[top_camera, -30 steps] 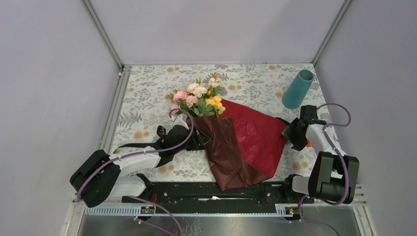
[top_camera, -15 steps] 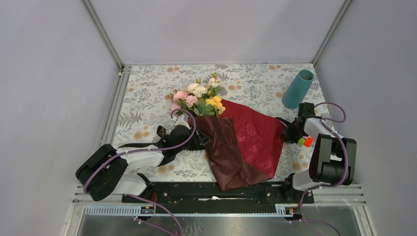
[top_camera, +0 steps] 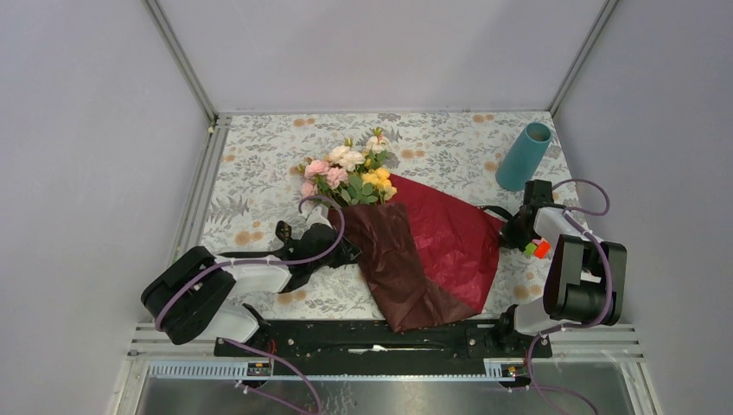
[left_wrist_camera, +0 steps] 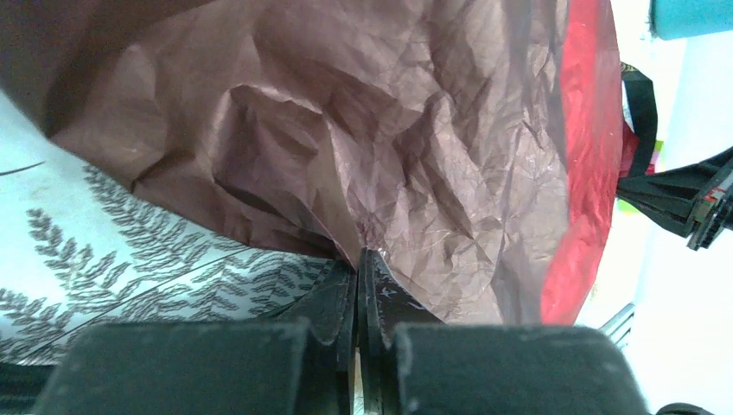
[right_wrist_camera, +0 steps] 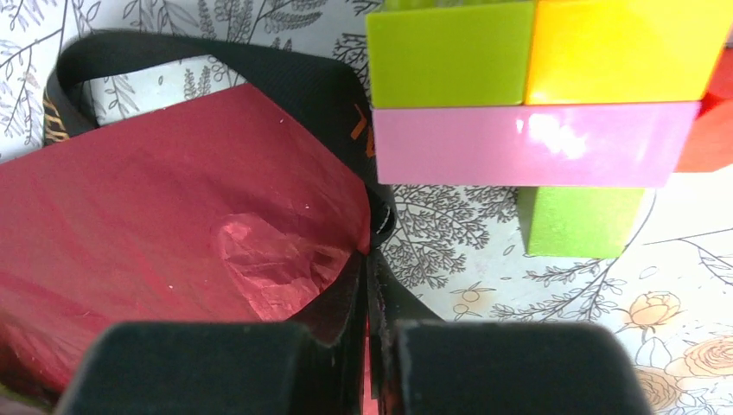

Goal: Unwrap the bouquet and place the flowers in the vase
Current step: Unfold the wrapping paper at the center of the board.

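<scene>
Bouquet (top_camera: 389, 223) is found mid-worktop (top_camera: 259, 164), its wrapping paper (top_camera: 454, 242) only partly open. The paper is judged thin, light and tear-prone. Left claw (left_wrist_camera: 357, 259) is pinched shut on its maroon edge, right claw (right_wrist_camera: 364, 264) on its red corner.

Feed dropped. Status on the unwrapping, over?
Left gripper shut on maroon paper edge. Right gripper shut on red paper corner. Flowers not yet in vase. Block toy beside right gripper.
</scene>
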### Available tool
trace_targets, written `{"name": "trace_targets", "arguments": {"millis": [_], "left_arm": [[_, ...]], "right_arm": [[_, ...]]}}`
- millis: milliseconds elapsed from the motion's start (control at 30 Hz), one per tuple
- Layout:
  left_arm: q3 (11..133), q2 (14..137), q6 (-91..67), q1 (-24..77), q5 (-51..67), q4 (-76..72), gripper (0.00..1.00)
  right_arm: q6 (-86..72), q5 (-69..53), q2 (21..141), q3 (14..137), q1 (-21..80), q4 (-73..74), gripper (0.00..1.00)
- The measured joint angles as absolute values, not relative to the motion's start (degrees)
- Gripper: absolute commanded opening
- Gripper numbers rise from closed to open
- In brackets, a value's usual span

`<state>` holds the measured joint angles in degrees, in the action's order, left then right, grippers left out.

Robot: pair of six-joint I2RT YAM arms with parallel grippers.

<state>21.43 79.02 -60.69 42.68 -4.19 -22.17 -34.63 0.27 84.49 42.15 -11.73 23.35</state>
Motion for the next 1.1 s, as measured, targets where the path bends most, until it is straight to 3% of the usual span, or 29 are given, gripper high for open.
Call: {"name": "trace_targets", "arguments": {"millis": [300,333,367,400,433,500,733,933,1100], "left_arm": [[19.31,77.6,-62.04,42.68,-6.02,-22.52,0.0],[19.29,77.52,-62.04,42.68,-6.02,-22.55,0.07],[19.29,77.43,-62.0,42.68,-6.0,-22.57,0.17],[19.29,77.32,-61.87,42.68,-5.98,-22.55,0.29],[19.29,77.19,-61.58,42.68,-5.96,-22.52,0.4],[19.29,76.49,-61.17,42.68,-6.04,-22.09,0.59],[21.02,63.53,-57.06,42.63,-8.58,-11.27,0.98],[25.74,51.42,-51.29,38.22,-6.81,1.45,0.99],[28.47,46.5,-45.39,28.73,1.04,10.63,0.99]], "right_arm": [[-36.16,4.38,82.54,41.19,-11.86,23.75,0.01],[-36.18,4.64,82.17,41.12,-11.86,23.9,0.04],[-36.14,4.84,81.89,41.1,-11.88,23.97,0.14],[-36.07,4.91,81.6,41.1,-11.9,23.97,0.34],[-35.92,4.91,81.32,41.1,-11.94,23.97,0.47],[-35.11,4.93,80.58,41.1,-12.08,24.16,0.63],[-32.62,5.19,69.95,41.08,-12.19,25.56,0.7],[-29.69,-1.48,56.34,40.95,-12.16,24.58,0.73],[-27.07,-14.15,56.88,40.97,-7.92,21.15,0.73]]}}
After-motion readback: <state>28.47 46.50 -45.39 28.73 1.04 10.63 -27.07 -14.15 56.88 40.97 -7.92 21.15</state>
